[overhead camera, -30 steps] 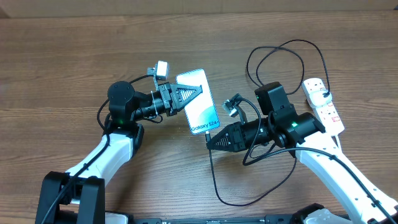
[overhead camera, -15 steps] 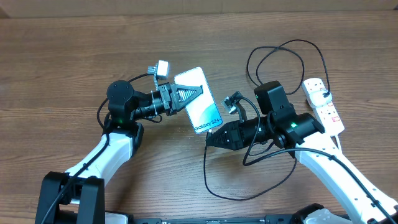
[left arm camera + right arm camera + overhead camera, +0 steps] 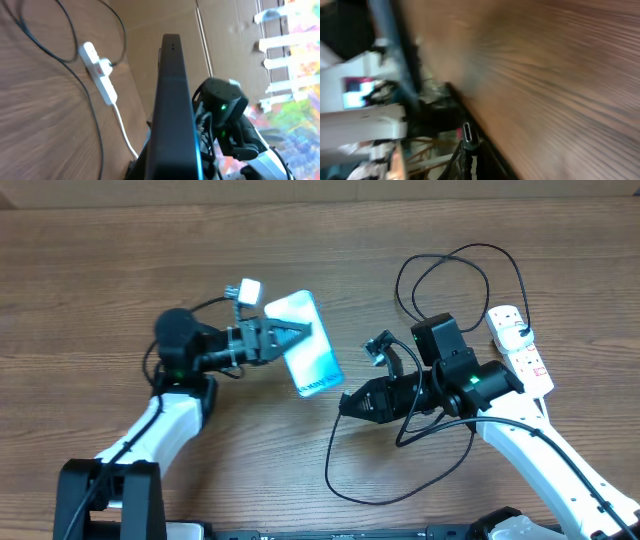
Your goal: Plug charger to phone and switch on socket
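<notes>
The task is in its middle part, and none of its two steps is finished. The left pincer (image 3: 293,333) is clenching the slim rectangular phone with a light blue glowing screen and dark edges (image 3: 312,362), and it is holding this phone lifted above the brown wooden tabletop (image 3: 100,260) and tilted, so the left wrist view is showing mostly its dark thin edge (image 3: 175,100). The right pincer (image 3: 346,404) is closed on the small metal connector (image 3: 468,132) at the end of the long thin black cable (image 3: 462,249), and the connector tip is sticking out in front of the fingers. In the overhead view this tip is pointing toward the lower end of the phone and is near it, but the two are apart, so the charger is not yet plugged into the phone. The rest of the cable is lying in loose loops on the tabletop. The white elongated power strip with small red switches (image 3: 525,355) is lying at the right side, well apart from both pincers, and no pincer is touching it. A small white plug adapter (image 3: 510,325) seems to be sitting in it already. Whether a switch is on, I cannot tell; I am judging that the switching is left to do, after the connector goes in.
</notes>
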